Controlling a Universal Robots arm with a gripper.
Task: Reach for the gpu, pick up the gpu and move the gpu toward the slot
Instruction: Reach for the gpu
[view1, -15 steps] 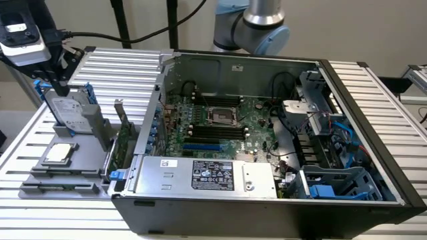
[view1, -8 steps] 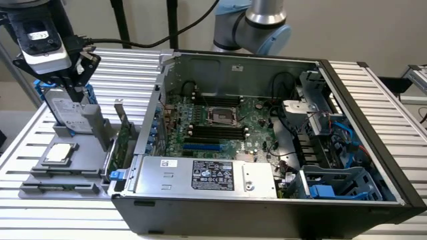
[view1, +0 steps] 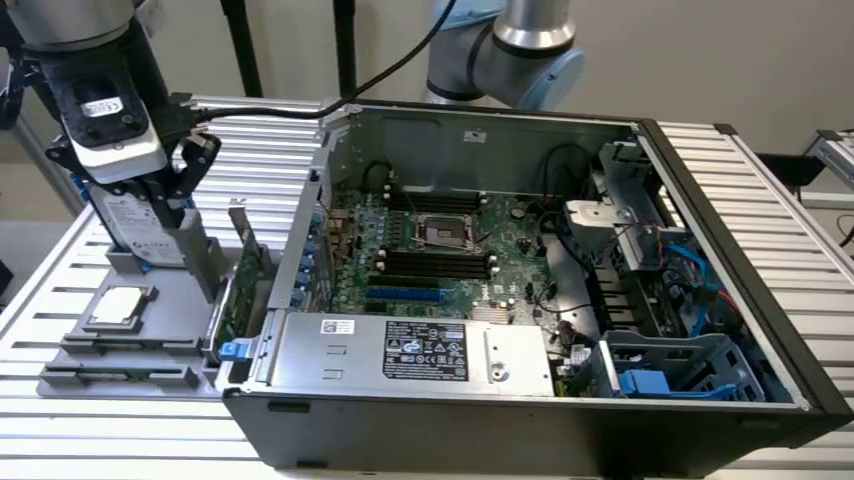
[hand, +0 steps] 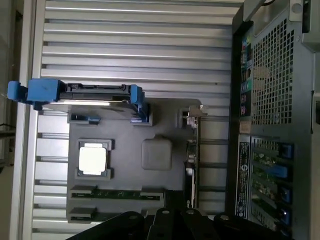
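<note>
Your gripper (view1: 170, 213) hangs over the far corner of the grey holder (view1: 80, 378), the corner where the silver hard drive with blue rails (view1: 131, 228) stands on edge. It sits close in front of that drive, above the holder's floor. You cannot tell from either view how wide the gripper stands, but it has no hold on the gpu (view1: 243, 262). The gpu stands upright on its long edge in its place along the holder's edge nearest the computer case (view1: 534, 440), with its silver metal bracket at the far end. It is just beside the case's outer wall and apart from your gripper. In the wrist view you see the gpu edge-on as a thin dark strip running along that same edge of the holder. The small square silver chip (view1: 120, 303) lies flat in its seat toward the holder's opposite edge. The memory sticks (view1: 127, 350) lie along the holder's near edge. The holder and the open case both rest on the slatted metal table (view1: 747, 180).
</note>
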